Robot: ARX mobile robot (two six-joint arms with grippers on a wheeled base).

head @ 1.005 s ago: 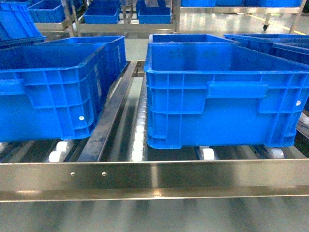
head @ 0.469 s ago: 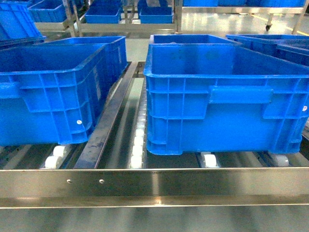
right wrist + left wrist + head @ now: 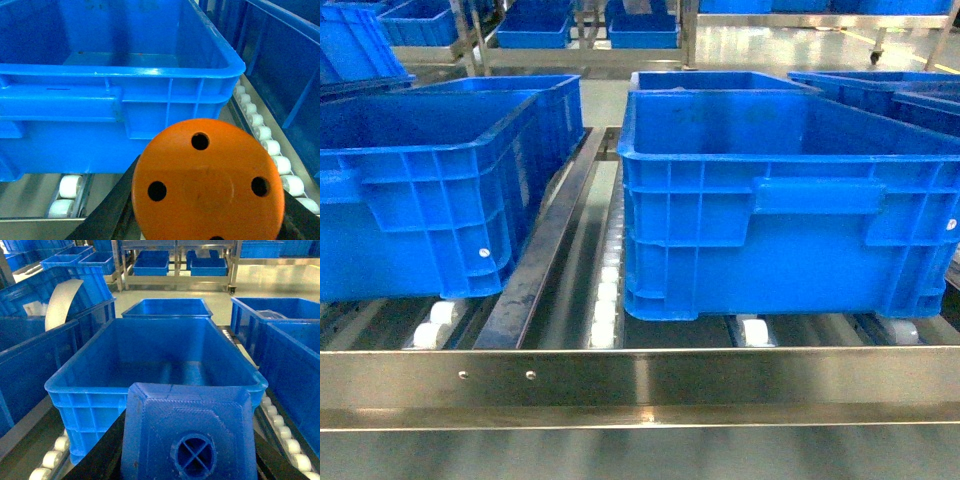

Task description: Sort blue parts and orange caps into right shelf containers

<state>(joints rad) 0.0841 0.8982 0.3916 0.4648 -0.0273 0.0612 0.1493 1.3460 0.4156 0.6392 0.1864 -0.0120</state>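
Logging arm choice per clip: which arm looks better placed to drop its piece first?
Probably left. Its blue part already sits at the near rim of a container, looking into it. The right's orange cap is lower, facing its container's side wall.

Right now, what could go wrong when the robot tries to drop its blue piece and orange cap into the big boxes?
1. The orange cap sits lower than the bin rim and outside it, so moving straight ahead may bump the wall.
2. The blue part hangs in front of its bin, not over it; letting go now could drop it onto the white rollers.
3. Several bins look alike, so a piece could land in the wrong one.
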